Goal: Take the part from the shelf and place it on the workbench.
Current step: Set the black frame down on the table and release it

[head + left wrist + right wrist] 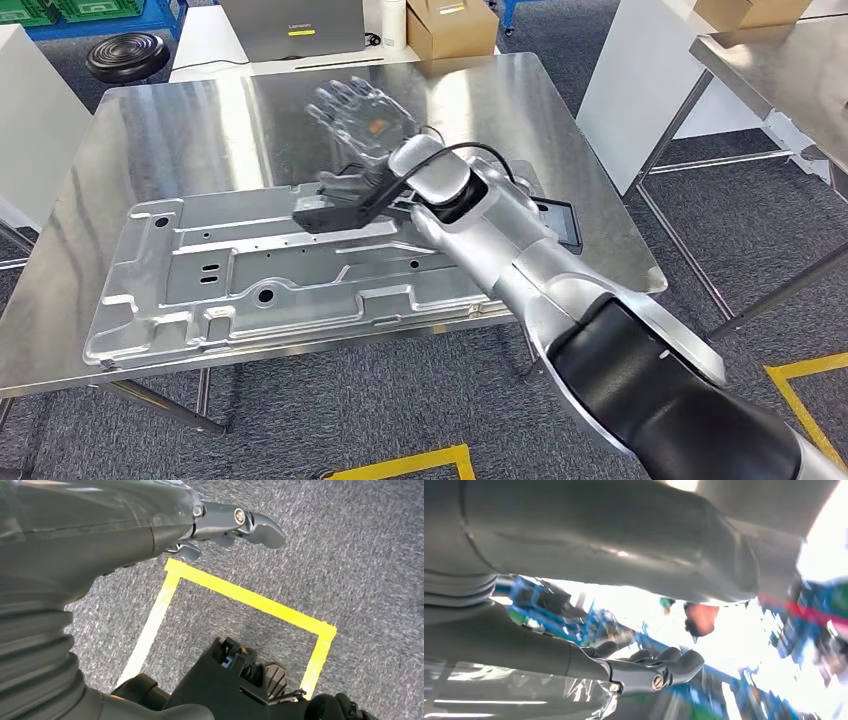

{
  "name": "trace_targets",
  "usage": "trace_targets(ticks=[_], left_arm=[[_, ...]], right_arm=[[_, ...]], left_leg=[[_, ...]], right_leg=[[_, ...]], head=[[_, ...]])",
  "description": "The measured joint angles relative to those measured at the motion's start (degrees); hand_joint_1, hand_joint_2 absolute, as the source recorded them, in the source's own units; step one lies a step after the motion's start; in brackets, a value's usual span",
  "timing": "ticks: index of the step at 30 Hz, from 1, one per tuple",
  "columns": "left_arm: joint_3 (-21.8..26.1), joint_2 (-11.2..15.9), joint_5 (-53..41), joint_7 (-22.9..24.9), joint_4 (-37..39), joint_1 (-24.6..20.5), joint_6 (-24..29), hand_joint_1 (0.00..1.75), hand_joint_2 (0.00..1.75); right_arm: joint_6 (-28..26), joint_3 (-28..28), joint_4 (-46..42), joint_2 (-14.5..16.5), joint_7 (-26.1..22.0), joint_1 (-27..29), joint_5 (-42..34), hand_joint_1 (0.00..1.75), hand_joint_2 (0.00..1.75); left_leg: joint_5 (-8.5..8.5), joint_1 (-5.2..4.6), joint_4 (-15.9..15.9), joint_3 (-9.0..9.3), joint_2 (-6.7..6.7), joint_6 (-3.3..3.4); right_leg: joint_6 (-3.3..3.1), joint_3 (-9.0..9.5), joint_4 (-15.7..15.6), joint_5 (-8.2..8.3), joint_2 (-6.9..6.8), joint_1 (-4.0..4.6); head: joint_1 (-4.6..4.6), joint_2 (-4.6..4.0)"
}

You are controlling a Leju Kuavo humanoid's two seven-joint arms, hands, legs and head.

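Grey carpet with yellow floor tape (410, 463) surrounds a steel workbench (150, 130). Head view: the part (250, 275), a large stamped metal panel, lies flat on the workbench near its front edge. The right arm reaches up across the panel's right end, with the right hand (355, 115) raised above the bench, fingers spread and blurred; it appears to hold nothing.

Left wrist view: left hand (225, 525) hangs over carpet and tape, fingers loosely curled, nothing in them.

Right wrist view: fingers (664, 665) slightly bent and apart, background smeared.
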Motion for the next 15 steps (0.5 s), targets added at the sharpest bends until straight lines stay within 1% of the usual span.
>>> trace_targets(ticks=[2,5,8,11,15], left_arm=[[0.00,-0.09,0.20,0.03,0.00,0.01,0.15,0.00,1.75],[0.00,-0.16,0.63,-0.02,0.00,0.09,0.55,0.00,1.75],[0.00,-0.20,0.91,-0.11,0.00,0.12,0.95,0.00,1.75],[0.00,-0.26,1.19,-0.14,0.00,0.07,1.27,0.00,1.75],[0.00,-0.29,1.27,-0.14,0.00,0.00,1.32,0.00,1.75]], right_arm=[[0.62,0.69,-4.92,0.15,0.82,-0.02,-0.56,0.00,0.00],[-0.47,2.26,-13.09,0.04,-0.17,0.65,-2.38,0.00,0.00],[0.00,5.81,-24.51,-0.17,-0.67,1.71,-5.09,0.00,0.00],[1.06,10.53,-35.61,-0.26,0.31,2.71,-6.82,0.00,0.00],[1.59,14.01,-43.93,-0.67,1.30,3.34,-7.66,0.00,0.00]], left_leg=[[0.00,0.01,-0.01,-0.01,-0.03,0.00],[-0.01,0.01,-0.02,-0.04,0.05,-0.01],[-0.03,0.01,-0.03,-0.06,0.10,-0.03],[-0.05,0.02,-0.04,-0.12,0.06,-0.04],[-0.05,0.01,-0.05,-0.13,0.06,-0.05]], right_leg=[[-0.02,0.00,0.00,-0.02,-0.01,0.00],[-0.03,-0.04,0.00,-0.02,0.04,0.00],[-0.05,-0.10,0.00,-0.04,0.10,0.00],[-0.09,-0.16,-0.01,-0.07,0.09,0.01],[-0.11,-0.17,-0.01,-0.08,0.09,0.01]], head=[[-0.03,0.00],[0.03,0.00],[0.02,0.00],[0.02,0.00],[0.02,0.00]])
